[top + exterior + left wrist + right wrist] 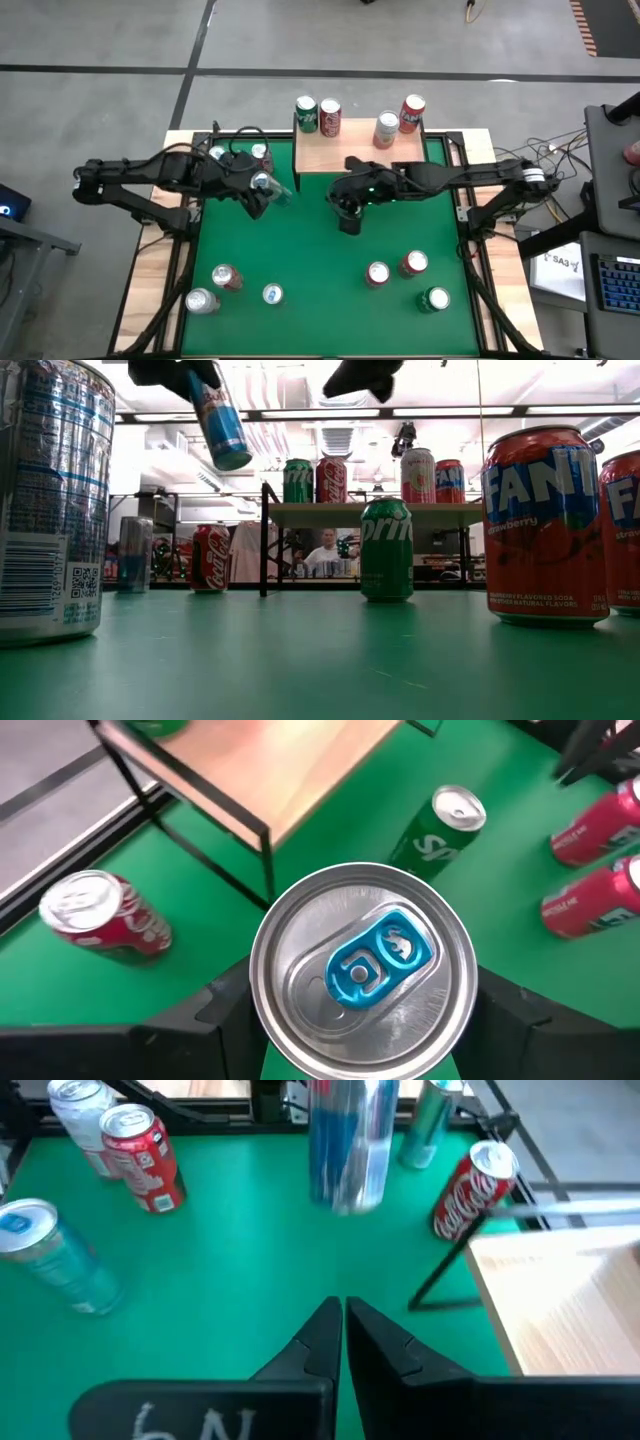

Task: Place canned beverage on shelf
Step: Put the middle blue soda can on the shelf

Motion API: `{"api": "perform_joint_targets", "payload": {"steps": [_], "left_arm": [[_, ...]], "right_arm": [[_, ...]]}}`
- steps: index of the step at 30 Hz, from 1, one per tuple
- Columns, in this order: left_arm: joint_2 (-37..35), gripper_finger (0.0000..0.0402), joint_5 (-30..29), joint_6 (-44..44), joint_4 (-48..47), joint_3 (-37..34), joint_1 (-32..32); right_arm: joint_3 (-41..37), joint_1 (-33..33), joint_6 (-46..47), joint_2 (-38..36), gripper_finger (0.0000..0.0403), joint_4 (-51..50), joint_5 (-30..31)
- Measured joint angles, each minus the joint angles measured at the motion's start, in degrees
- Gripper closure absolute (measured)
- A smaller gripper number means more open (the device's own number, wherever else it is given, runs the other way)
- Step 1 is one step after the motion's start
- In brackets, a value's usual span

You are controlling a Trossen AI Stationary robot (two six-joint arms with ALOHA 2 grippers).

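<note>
So the shelf (340, 150) sat at the far edge of the table with four cans already on it, bare board between the two pairs. The left gripper (262, 186) was clamped on the blue can (266, 183), held up off the felt and tilted, just off the shelf's left front corner. The shelf lay to the can's right and a bit farther back. The right gripper (349, 222), fingers pressed together on nothing, hovered in front of the shelf.
</note>
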Motion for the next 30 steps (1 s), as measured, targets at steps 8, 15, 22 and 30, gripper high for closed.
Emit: {"api": "perform_joint_targets", "payload": {"steps": [8,15,22,30], "left_arm": [[2.6,0.0183,0.0,0.0,2.3,0.0,-2.5],[3.5,0.0183,-0.3,0.0,2.7,0.0,-3.5],[3.5,0.0183,-0.9,0.0,3.0,0.0,-3.9],[3.5,0.0183,-1.8,2.3,6.3,0.0,-3.9]], "right_arm": [[3.3,0.0,-2.4,7.2,0.0324,4.9,0.0],[7.7,0.0,-2.1,12.5,0.0204,5.4,3.2],[8.6,0.0,-4.0,14.5,0.0118,10.1,4.0],[8.6,0.0,-5.1,14.7,0.0085,15.7,3.9]]}}
